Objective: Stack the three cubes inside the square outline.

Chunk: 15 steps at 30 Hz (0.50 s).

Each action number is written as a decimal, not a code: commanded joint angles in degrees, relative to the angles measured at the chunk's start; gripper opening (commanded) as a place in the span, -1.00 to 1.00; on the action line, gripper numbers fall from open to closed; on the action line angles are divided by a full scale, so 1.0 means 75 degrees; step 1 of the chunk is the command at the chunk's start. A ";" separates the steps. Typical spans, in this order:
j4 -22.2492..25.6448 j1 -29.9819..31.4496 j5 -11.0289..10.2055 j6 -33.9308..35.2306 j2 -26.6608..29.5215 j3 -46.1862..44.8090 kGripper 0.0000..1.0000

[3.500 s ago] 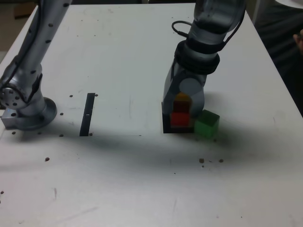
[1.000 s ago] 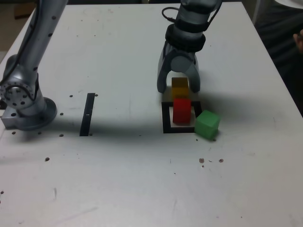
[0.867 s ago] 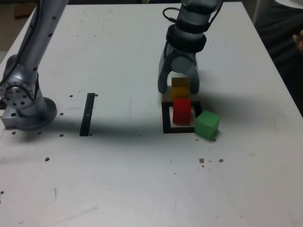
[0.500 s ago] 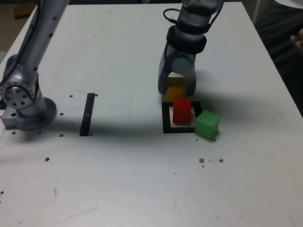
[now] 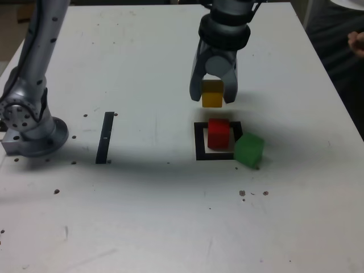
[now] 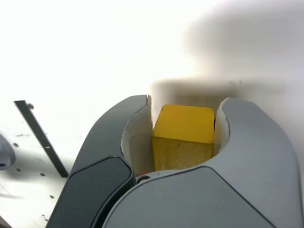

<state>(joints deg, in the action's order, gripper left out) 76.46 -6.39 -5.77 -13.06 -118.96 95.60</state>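
Observation:
My gripper [image 5: 213, 98] is shut on the yellow cube [image 5: 212, 94] and holds it in the air, a little behind and above the square outline [image 5: 199, 142]. In the wrist view the yellow cube [image 6: 184, 135] sits squeezed between both grey fingers [image 6: 251, 142] of the gripper [image 6: 183, 121]. The red cube [image 5: 218, 133] stands inside the black tape outline on its white centre. The green cube [image 5: 248, 149] rests on the table at the outline's corner, towards the exterior view's right, touching or nearly touching the tape.
A straight black tape strip [image 5: 105, 137] lies at the exterior view's left, near the arm's round base [image 5: 31, 133]. Small dark specks dot the white table [image 5: 170, 216]. A person's hand [image 5: 357, 41] shows at the exterior view's right edge.
The gripper closed on the yellow cube, which sat on the table behind the outline, and lifted it. Red and green cubes have not moved.

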 commanded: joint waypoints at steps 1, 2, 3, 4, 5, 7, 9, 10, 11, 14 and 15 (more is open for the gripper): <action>0.0141 0.0135 -0.0038 0.0050 0.0122 0.0138 -0.40; 0.0210 0.0207 -0.0048 0.0079 0.0141 0.0200 -0.40; 0.0278 0.0277 -0.0050 0.0108 0.0151 0.0259 -0.40; 0.0346 0.0344 -0.0044 0.0138 0.0154 0.0315 -0.40; 0.0409 0.0408 -0.0033 0.0168 0.0153 0.0365 -0.40; 0.0522 0.0537 -0.0004 0.0240 0.0149 0.0445 -0.40; 0.0609 0.0665 0.0047 0.0313 0.0143 0.0509 -0.40; 0.0639 0.0728 0.0077 0.0350 0.0139 0.0533 -0.40; 0.0663 0.0786 0.0109 0.0386 0.0134 0.0551 -0.40; 0.0719 0.0964 0.0218 0.0504 0.0103 0.0605 -0.40; 0.0730 0.1011 0.0249 0.0534 0.0090 0.0622 -0.40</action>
<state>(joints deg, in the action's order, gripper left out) 81.54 0.79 -4.20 -9.37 -118.11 99.91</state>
